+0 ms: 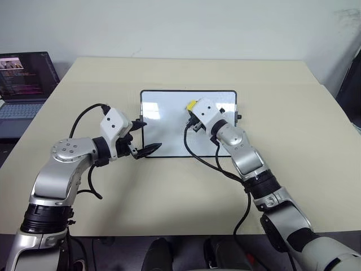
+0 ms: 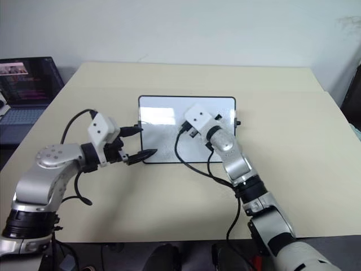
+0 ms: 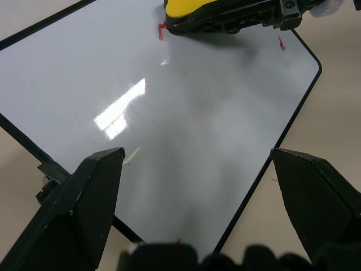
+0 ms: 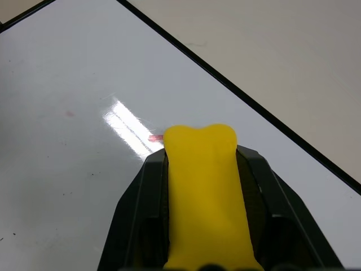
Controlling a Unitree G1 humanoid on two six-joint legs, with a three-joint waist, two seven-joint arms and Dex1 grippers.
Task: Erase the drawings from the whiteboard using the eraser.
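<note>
The whiteboard (image 1: 166, 121), glossy white with a thin black frame, lies flat in the middle of the beige table. My right gripper (image 1: 193, 110) is shut on the yellow eraser (image 4: 203, 186) and holds it over the middle of the board's far part. Just past the eraser's tip is a short red drawing (image 4: 155, 137). The left wrist view shows two more red marks, one (image 3: 281, 43) near a corner of the board and one (image 3: 177, 241) close to my left gripper. That left gripper (image 1: 148, 136) stands open at the board's near left corner, holding nothing.
An open dark laptop (image 1: 25, 84) sits at the table's far left edge. The beige table (image 1: 293, 130) has bare room on the right of the board and in front of it. Black cables hang from both wrists.
</note>
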